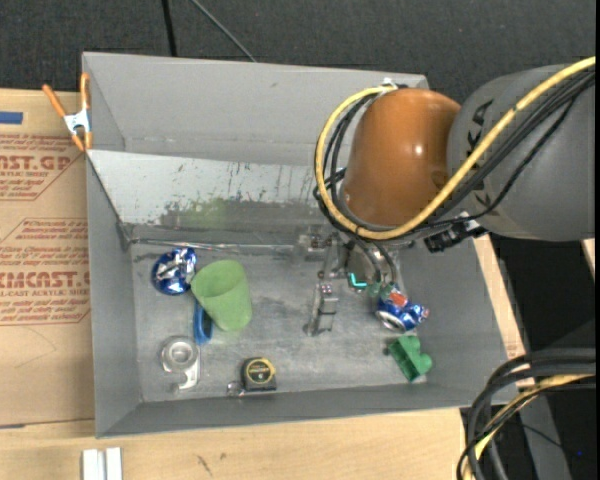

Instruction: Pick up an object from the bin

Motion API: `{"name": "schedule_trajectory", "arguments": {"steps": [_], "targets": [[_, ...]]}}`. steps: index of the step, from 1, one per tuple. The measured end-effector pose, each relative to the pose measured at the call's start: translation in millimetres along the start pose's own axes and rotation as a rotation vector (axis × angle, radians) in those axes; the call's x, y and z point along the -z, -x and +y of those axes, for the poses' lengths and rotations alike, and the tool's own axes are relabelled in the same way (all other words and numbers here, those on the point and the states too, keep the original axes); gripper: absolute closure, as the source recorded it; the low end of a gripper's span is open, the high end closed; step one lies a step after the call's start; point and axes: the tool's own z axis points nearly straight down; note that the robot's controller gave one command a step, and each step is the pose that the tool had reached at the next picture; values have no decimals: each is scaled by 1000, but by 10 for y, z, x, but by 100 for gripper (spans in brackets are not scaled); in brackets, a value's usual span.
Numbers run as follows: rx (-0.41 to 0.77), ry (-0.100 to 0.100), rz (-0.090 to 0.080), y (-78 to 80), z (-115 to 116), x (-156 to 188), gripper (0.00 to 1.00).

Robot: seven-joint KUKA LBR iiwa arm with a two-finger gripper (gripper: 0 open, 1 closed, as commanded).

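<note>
Crumpled can (400, 312), printed blue, white and red, is located on the floor of the bin (230, 173), toward the right side and near the front wall. A green block (411, 357) is set just in front of it, close to but apart from it. The gripper (322, 320) is lowered to the bin floor just left of the crumpled can, over bare metal between the can and the green cup (223, 294). Whether the gripper is open or closed cannot be told from this angle. The green cup is laid on its side at left centre, with a blue crumpled piece (174, 270) just beside it at upper left. A tape measure (258, 373) and a clear round piece (180, 357) are placed along the front wall.
</note>
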Motion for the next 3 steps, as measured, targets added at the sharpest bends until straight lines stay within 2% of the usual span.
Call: {"name": "schedule_trajectory", "arguments": {"steps": [1, 2, 3], "targets": [[26, 3, -2, -16, 974, -742, 0], [97, 1, -13, 17, 1267, -1236, 0], [95, 3, -21, 41, 1258, -1198, 100]]}}
